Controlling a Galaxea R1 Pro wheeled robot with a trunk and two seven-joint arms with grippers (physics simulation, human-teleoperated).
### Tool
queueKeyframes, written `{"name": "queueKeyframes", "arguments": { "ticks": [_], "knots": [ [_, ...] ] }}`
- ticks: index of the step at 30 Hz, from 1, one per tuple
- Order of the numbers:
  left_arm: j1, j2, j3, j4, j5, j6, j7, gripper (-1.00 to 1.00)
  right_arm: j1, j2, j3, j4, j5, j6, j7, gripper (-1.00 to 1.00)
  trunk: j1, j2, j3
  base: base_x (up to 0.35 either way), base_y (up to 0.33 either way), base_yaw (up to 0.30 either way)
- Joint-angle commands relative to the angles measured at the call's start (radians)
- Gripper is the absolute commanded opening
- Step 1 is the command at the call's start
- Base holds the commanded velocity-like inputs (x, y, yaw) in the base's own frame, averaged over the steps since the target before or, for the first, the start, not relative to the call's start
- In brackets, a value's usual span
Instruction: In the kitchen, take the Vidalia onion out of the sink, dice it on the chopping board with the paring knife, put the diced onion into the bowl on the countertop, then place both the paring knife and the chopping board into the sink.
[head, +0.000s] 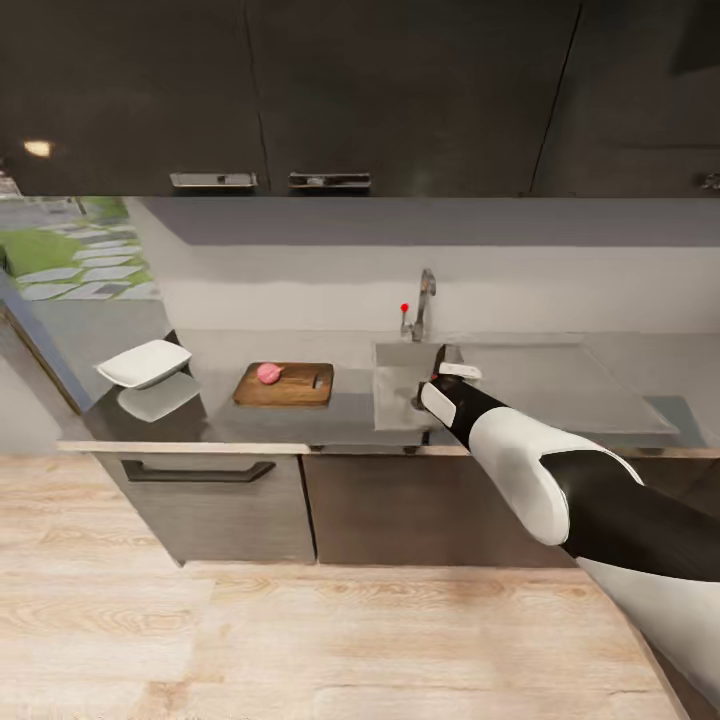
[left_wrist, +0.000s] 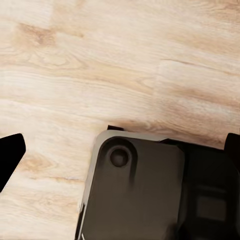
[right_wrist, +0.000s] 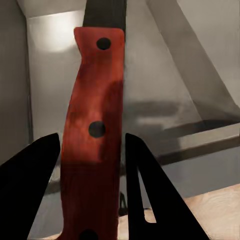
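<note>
R gripper (right_wrist: 90, 165) clamped on paring knife (right_wrist: 92, 130) by its red riveted handle, fingers either side, blade pointing away into sink (head: 400, 385) basin — looks held over sink to drop it in, though onion (head: 269, 373) sits whole-looking on chopping board (head: 285, 384), so dicing prob. not done. L gripper: fingers wide apart, holding nothing, parked low over wood floor (left_wrist: 100, 60), out of the way. Farther: board on countertop (head: 340, 415) just L of sink; white bowl (head: 146, 363) toward countertop's L end.
</note>
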Motion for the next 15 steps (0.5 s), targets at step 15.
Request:
{"name": "queueKeyframes", "arguments": {
  "ticks": [15],
  "knots": [
    [0.000, 0.001, 0.000, -0.002, 0.010, -0.001, -0.006, 1.00, -0.001, 0.000, 0.003, -0.002, -0.006, 0.005, -0.005, -1.00, 0.001, -0.002, 0.010, 0.000, 0.250, 0.256]
  ]
}}
